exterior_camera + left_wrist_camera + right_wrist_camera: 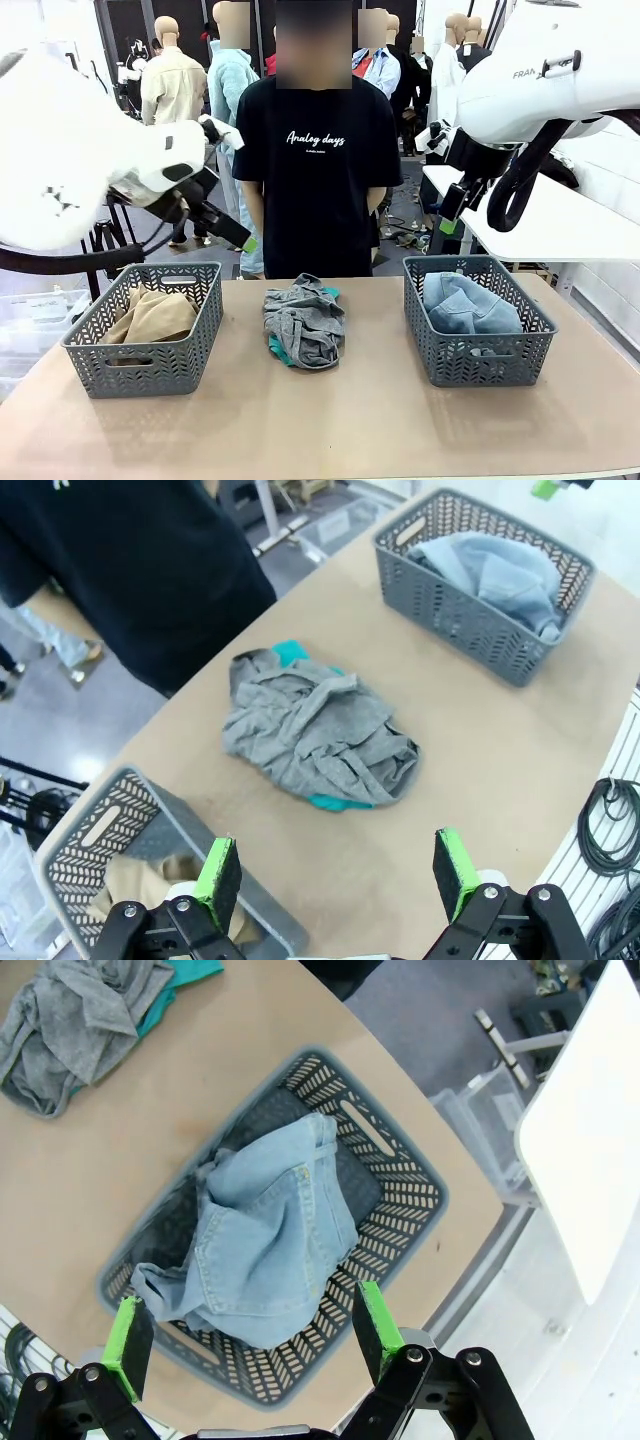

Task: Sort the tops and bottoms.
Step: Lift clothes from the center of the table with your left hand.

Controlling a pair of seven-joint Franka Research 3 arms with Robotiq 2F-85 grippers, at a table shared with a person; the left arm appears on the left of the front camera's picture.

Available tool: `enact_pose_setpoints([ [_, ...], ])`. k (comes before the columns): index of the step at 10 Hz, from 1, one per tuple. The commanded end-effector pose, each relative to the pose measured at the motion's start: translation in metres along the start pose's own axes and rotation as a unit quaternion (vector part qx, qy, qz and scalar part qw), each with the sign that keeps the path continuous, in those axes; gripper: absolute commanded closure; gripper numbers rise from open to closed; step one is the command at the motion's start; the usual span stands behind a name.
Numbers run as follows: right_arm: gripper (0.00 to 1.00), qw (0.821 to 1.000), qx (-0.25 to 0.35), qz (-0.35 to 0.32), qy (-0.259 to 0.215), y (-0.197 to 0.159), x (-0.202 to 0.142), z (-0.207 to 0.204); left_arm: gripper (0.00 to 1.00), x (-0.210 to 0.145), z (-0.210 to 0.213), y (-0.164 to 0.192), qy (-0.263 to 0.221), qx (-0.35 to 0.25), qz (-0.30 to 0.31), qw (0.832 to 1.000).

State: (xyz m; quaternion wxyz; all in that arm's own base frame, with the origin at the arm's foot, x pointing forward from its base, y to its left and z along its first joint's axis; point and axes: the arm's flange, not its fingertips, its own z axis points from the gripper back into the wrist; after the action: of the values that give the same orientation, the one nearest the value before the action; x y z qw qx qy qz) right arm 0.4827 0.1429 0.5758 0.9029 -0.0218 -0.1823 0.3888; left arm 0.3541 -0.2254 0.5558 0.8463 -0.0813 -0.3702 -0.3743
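A grey top (305,325) (315,730) (70,1020) lies crumpled at the table's middle, on a teal-green top (278,350) (340,802) (180,975) that peeks out from under it. The khaki-tan top (150,318) (150,885) fills the left basket (150,370) (90,830). The light blue denim bottoms (470,305) (510,570) (270,1230) lie in the right basket (480,355) (470,610) (400,1190). My left gripper (235,235) (335,875) hangs open above the left basket. High above the right basket, my right gripper (452,212) (250,1335) is open and empty.
A person in a black printed T-shirt (318,170) (120,570) stands at the table's far edge behind the pile. A white table (540,215) (590,1130) stands off to the right. Bare tabletop (330,420) lies in front of the pile and baskets.
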Motion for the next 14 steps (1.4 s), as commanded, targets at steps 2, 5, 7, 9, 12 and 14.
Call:
enact_pose_setpoints([
  [2,0.00,1.000,0.006,-0.002,-0.002,-0.001,-0.001,0.000,0.00,0.004,-0.014,0.005,0.031,-0.003,-0.011,0.999],
  [5,0.00,1.000,0.006,-0.002,-0.002,-0.001,-0.001,0.000,0.00,0.000,-0.014,-0.001,0.009,-0.002,-0.001,1.000],
  [7,0.00,1.000,0.006,-0.002,-0.002,-0.001,-0.001,0.000,0.00,-0.002,-0.032,-0.003,0.029,0.022,-0.003,0.999],
  [9,0.00,1.000,0.006,-0.002,-0.002,-0.001,-0.001,0.000,0.00,0.011,-0.075,-0.004,0.040,0.054,-0.017,0.998],
  [12,0.00,1.000,0.006,-0.002,-0.002,-0.001,-0.001,0.000,0.00,0.031,-0.149,0.004,0.096,0.077,-0.053,0.991],
  [14,0.00,1.000,0.006,-0.002,-0.002,-0.001,-0.001,0.000,0.00,0.028,-0.188,0.012,0.138,0.082,-0.039,0.986],
])
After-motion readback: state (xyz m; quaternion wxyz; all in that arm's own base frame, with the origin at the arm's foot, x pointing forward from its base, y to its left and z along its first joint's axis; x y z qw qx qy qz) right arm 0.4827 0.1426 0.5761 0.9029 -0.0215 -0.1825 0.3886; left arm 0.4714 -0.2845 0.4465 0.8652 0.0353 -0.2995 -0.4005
